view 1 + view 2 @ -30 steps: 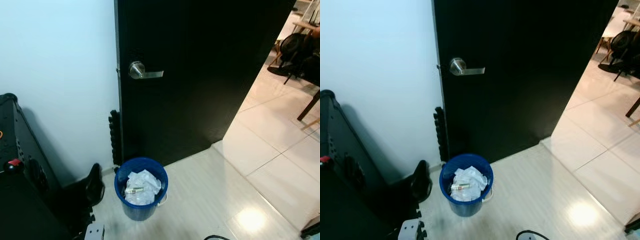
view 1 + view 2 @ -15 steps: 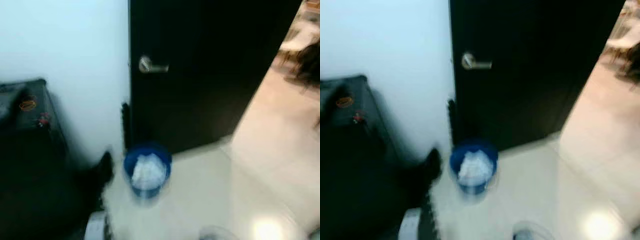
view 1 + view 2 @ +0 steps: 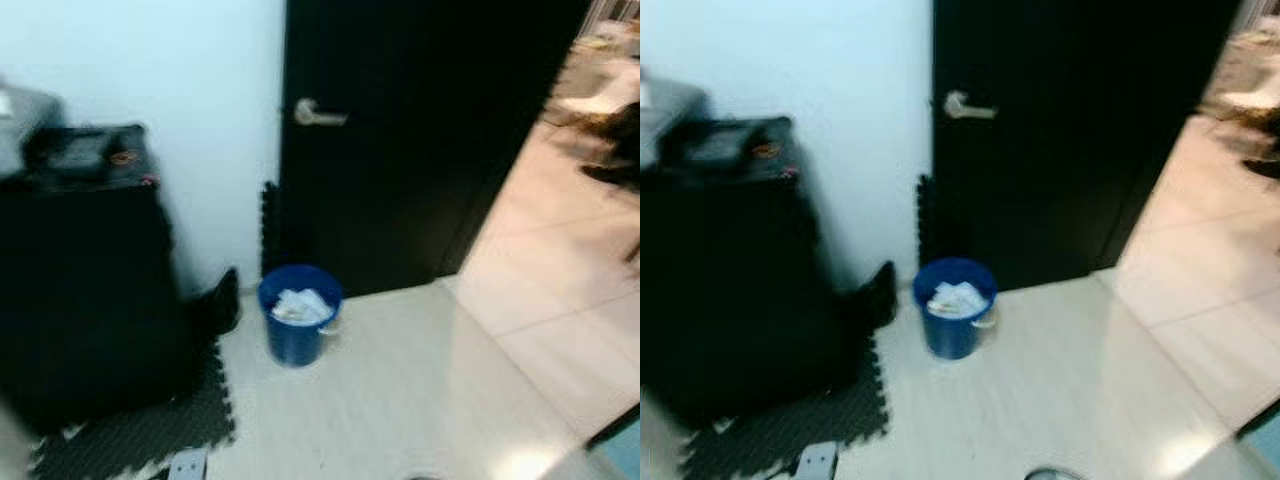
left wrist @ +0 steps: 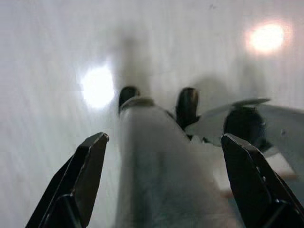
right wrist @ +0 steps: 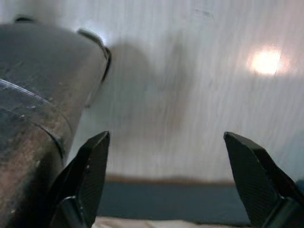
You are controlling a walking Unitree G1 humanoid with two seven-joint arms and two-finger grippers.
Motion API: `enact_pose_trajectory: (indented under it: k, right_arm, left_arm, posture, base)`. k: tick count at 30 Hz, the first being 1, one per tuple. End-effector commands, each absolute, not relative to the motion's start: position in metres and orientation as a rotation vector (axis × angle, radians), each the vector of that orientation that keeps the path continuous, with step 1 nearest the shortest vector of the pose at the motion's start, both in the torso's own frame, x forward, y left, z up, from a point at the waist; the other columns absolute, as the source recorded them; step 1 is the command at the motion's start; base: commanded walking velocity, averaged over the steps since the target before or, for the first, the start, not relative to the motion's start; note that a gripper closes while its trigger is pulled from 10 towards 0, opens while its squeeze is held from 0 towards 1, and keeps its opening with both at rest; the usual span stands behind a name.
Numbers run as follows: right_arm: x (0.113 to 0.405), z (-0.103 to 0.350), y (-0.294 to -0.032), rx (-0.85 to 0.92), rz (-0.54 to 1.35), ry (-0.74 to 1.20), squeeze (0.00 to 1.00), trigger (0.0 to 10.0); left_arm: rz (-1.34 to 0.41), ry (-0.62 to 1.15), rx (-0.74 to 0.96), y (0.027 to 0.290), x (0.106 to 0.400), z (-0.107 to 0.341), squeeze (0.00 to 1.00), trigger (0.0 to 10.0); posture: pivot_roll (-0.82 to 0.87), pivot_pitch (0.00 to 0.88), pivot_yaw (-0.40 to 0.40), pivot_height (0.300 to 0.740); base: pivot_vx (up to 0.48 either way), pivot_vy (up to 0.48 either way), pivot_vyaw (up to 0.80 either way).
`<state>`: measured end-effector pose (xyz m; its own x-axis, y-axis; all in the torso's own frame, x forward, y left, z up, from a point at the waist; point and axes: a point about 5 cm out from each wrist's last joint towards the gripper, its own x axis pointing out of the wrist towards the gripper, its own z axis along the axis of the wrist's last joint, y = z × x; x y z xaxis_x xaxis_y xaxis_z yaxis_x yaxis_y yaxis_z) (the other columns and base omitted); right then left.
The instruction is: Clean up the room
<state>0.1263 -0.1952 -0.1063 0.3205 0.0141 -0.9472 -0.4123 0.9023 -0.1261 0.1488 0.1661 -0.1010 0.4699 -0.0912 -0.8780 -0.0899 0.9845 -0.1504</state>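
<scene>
Door (image 3: 420, 150), black and the largest thing ahead, stands beside a pale wall (image 3: 200, 100); silver lever handle (image 3: 318, 115) near its wall-side edge; head views blurred. Floor (image 3: 400, 400) pale and glossy, running to tiled ground at the right past the door. Dark cabinet (image 3: 85, 280), bulky, against the wall at the left, standing on a dark foam mat (image 3: 140, 430) with a toothed edge; some small items on top of it, too blurred to name. Blue bin (image 3: 299, 313) on the floor at the foot of the door, near the mat's right edge, holding crumpled white paper (image 3: 298, 305); a dark object (image 3: 222, 300) leans between cabinet and bin, shape unclear. Left gripper (image 4: 164, 180) hangs over the pale floor, fingers (image 4: 83, 175) spread wide, nothing between them; the robot's own leg and foot below it. Right gripper (image 5: 166, 183) likewise low over the floor, fingers (image 5: 85, 175) wide apart and empty; a grey rounded body beside it.
</scene>
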Motion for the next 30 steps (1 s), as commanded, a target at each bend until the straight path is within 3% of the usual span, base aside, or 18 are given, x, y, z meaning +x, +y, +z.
enact_pose_trajectory:
  k: [1, 30]
  right_arm:
    - [0.131, -0.1056, -0.1868, -0.377, 0.333, 1.203, 0.0, 10.0]
    - [0.1313, -0.1055, -0.1874, -0.398, 0.357, 1.211, 0.0, 10.0]
  left_arm:
    - [-0.008, 1.074, -0.182, 0.1638, 0.1527, -0.0997, 0.0, 10.0]
    - [-0.056, 1.099, -0.075, 0.1654, 0.1535, -0.0996, 0.0, 10.0]
  posture:
    - [-0.03, 0.0, -0.081, 0.74]
    - [-0.03, 0.0, -0.087, 0.74]
  base:
    - [0.0, 0.0, 0.8]
    - [0.0, 0.0, 0.8]
